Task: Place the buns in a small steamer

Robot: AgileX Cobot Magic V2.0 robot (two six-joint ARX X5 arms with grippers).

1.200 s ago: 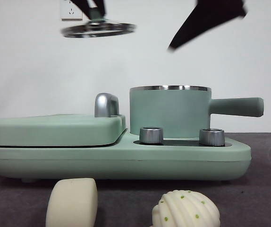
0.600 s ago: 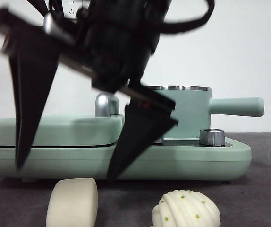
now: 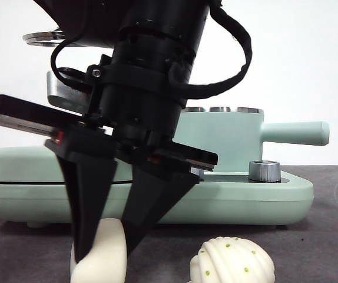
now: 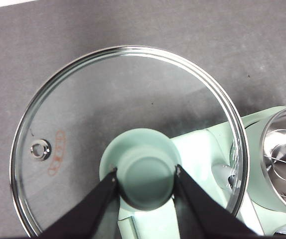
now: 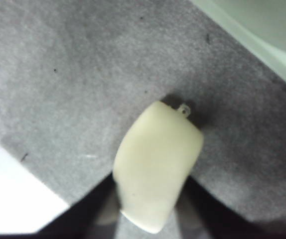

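Note:
My right gripper (image 3: 106, 250) has come down at the front of the table, and its jaws are shut on the smooth bun (image 3: 111, 259), which stands on the grey mat. In the right wrist view that same bun (image 5: 158, 169) sits between the two dark jaws. Apart to its right lies the ridged bun (image 3: 232, 262), untouched. The small steamer (image 3: 231, 141) stands lidless on the appliance behind. My left gripper (image 4: 145, 172) is shut on the green knob (image 4: 145, 175) of the glass lid (image 4: 108, 99). It holds the lid (image 3: 42, 38) up at the upper left.
The mint-green appliance base (image 3: 257, 197) spans the back, with a flat lidded griddle (image 3: 16, 162) on its left half. A steel dial (image 3: 264, 171) sits in front of the pot. The steamer's straight handle (image 3: 292, 132) sticks out to the right.
The right arm swung down from the top of the picture to the smooth bun and closed its wide-open jaws on it. The bun now stands narrower and slightly further right.

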